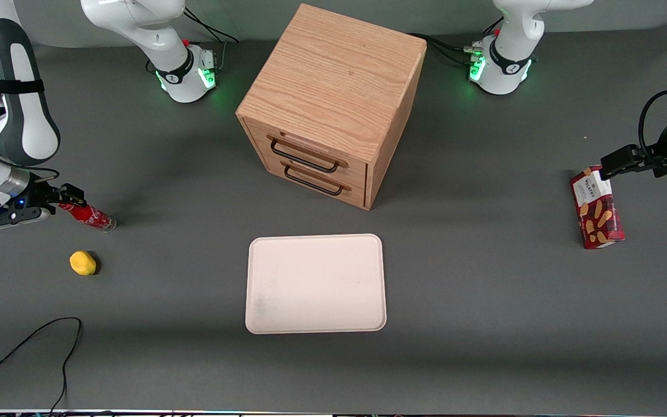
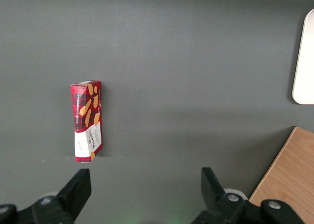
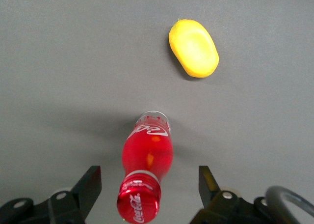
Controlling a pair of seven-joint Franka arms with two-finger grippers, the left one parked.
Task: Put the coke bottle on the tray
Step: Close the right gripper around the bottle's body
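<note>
The coke bottle (image 1: pixel 89 216) is a small red bottle with white script and stands upright on the grey table toward the working arm's end, its red cap pointing at my gripper. My gripper (image 1: pixel 70 202) is well above the table at the cap end. In the right wrist view the gripper (image 3: pixel 149 175) is open, with one black finger (image 3: pixel 91 180) on each side of the bottle's (image 3: pixel 147 155) cap and clear gaps on both sides. The cream-white tray (image 1: pixel 316 284) lies flat mid-table with nothing on it, well apart from the bottle.
A yellow lemon-like object (image 1: pixel 83 262) (image 3: pixel 193 48) sits close to the bottle, nearer the front camera. The wooden drawer cabinet (image 1: pixel 333 98) stands farther from the camera than the tray. A red biscuit box (image 1: pixel 597 207) lies toward the parked arm's end. A black cable (image 1: pixel 50 341) trails near the table's front edge.
</note>
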